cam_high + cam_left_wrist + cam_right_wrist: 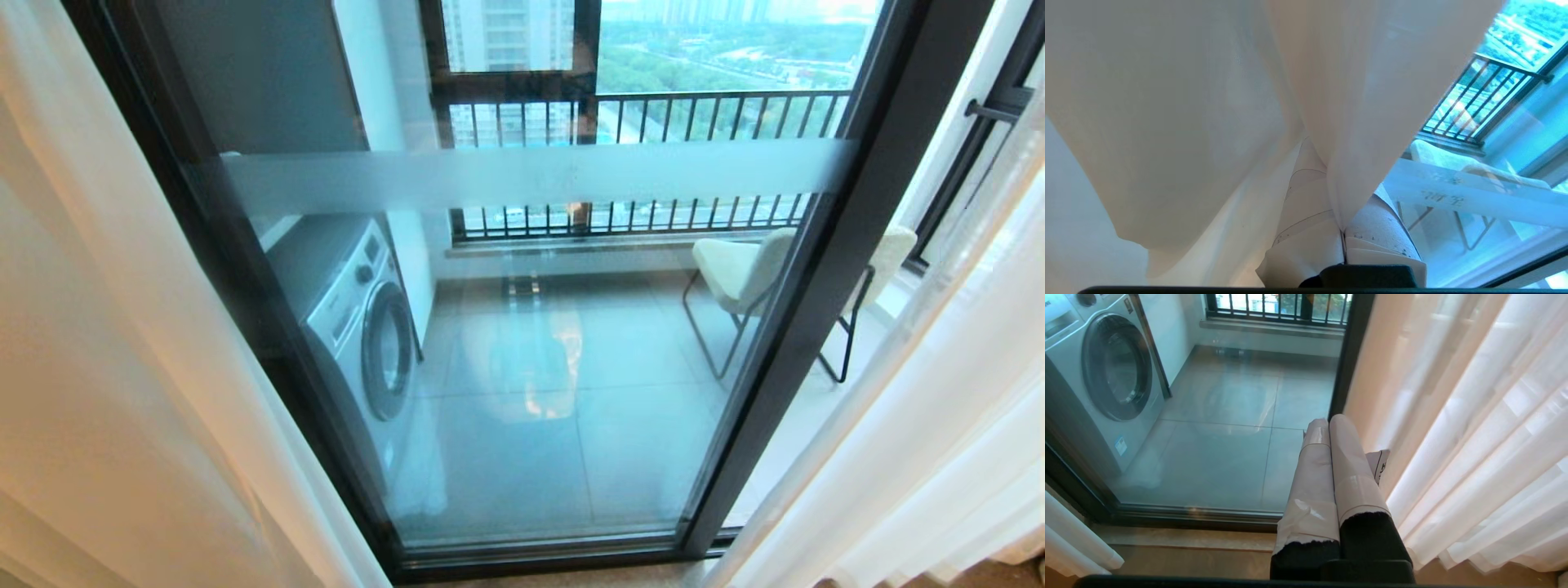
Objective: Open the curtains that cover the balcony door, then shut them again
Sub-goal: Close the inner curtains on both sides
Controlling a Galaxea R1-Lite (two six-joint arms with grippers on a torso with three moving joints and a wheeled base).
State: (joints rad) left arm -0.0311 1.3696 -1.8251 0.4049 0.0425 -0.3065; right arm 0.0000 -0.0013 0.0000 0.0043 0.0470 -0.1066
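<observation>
The sheer white curtains stand parted in the head view, one panel at the left and one at the right. Between them the balcony door shows its glass, its frosted band and its dark frame. Neither gripper appears in the head view. In the left wrist view my left gripper, its fingers wrapped in white tape, is shut on a fold of the left curtain, which drapes over it. In the right wrist view my right gripper is shut and empty, low beside the right curtain, pointing at the door glass.
Behind the glass, a washing machine stands at the left of the balcony and a pale chair at the right, with a black railing beyond. A tan sill runs along the foot of the door.
</observation>
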